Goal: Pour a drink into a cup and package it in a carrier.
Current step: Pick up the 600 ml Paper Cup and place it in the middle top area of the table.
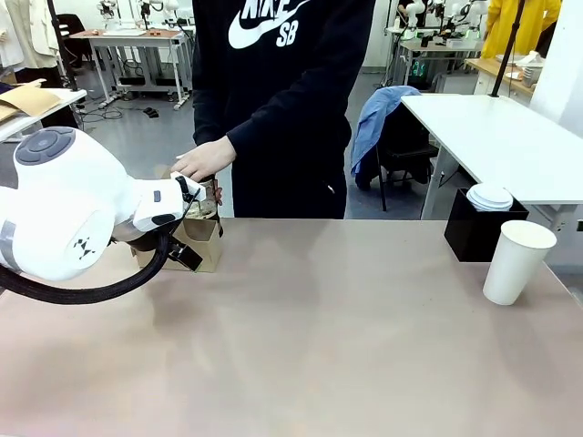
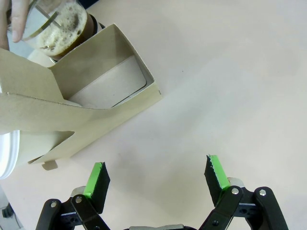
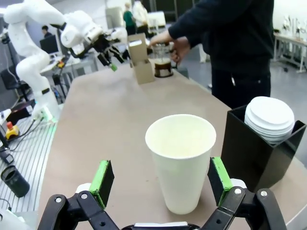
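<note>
While the left gripper (image 2: 157, 175) hangs over the table (image 2: 230, 72) with its jaws spread wide and nothing between the green pads, I see the carrier (image 2: 103, 88) just ahead of it. It stands on the table's left part towards the person's edge, and the pocket facing me is empty. Behind the carrier, a person's hand (image 1: 205, 159) is on a glass jug (image 2: 60, 26) that holds a dark drink with a foamy top; whether the jug touches the carrier or only stands just beside it, I cannot tell. On the robot's right, the right gripper (image 3: 160, 181) is equally wide open and holds nothing. The cup (image 3: 181, 158) stands upright, lidless and empty, in front of it, framed by the two fingers but apart from them. It sits at the table's right end, just beside a black box (image 3: 259, 143) that holds a stack of white lids (image 3: 269, 117), and well apart from the carrier.
</note>
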`<state>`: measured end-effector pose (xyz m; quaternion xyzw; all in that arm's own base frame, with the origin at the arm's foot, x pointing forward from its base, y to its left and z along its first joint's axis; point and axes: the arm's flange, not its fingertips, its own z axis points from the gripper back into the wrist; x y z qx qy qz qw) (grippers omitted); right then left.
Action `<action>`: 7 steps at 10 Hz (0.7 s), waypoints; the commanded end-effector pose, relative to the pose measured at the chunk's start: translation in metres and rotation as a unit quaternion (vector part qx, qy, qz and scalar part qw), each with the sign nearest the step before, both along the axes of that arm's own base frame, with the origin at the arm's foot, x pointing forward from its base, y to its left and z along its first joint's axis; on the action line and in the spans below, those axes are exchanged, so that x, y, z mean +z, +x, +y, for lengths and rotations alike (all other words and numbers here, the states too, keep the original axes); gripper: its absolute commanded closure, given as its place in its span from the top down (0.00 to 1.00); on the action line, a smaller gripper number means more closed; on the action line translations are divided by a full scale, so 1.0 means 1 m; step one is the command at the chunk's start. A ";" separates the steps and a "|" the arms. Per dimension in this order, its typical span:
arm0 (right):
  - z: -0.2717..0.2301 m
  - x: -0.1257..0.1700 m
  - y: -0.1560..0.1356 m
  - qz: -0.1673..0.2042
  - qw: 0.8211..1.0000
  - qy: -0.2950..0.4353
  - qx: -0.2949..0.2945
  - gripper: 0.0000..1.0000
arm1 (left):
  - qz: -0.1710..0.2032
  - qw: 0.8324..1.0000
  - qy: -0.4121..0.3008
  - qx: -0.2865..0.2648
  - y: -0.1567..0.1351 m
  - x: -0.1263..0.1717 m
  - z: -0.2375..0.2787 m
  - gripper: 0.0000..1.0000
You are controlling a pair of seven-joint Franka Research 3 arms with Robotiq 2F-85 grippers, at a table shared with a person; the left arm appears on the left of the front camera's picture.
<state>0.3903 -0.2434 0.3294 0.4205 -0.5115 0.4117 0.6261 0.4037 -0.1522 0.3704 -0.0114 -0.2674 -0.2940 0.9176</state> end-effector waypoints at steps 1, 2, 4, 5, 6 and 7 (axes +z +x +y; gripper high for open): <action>-0.017 -0.022 0.012 -0.036 0.998 0.037 0.020 1.00 | 0.000 1.000 -0.001 0.000 0.000 0.000 0.000 1.00; -0.019 -0.032 0.016 -0.034 0.999 0.033 0.020 1.00 | 0.000 1.000 -0.001 0.000 0.000 0.000 0.000 1.00; -0.014 -0.053 0.022 -0.025 0.998 0.051 0.009 1.00 | 0.000 1.000 -0.001 0.000 0.000 0.000 0.000 1.00; -0.006 -0.063 0.026 -0.033 0.998 0.059 -0.003 1.00 | 0.000 1.000 -0.001 0.000 0.000 0.000 0.000 1.00; 0.001 -0.069 0.028 -0.037 0.997 0.063 -0.008 1.00 | 0.000 1.000 -0.001 0.000 0.000 0.000 0.000 1.00; 0.009 -0.075 0.032 -0.035 0.997 0.070 -0.016 1.00 | 0.000 1.000 -0.001 0.000 0.000 0.000 0.000 1.00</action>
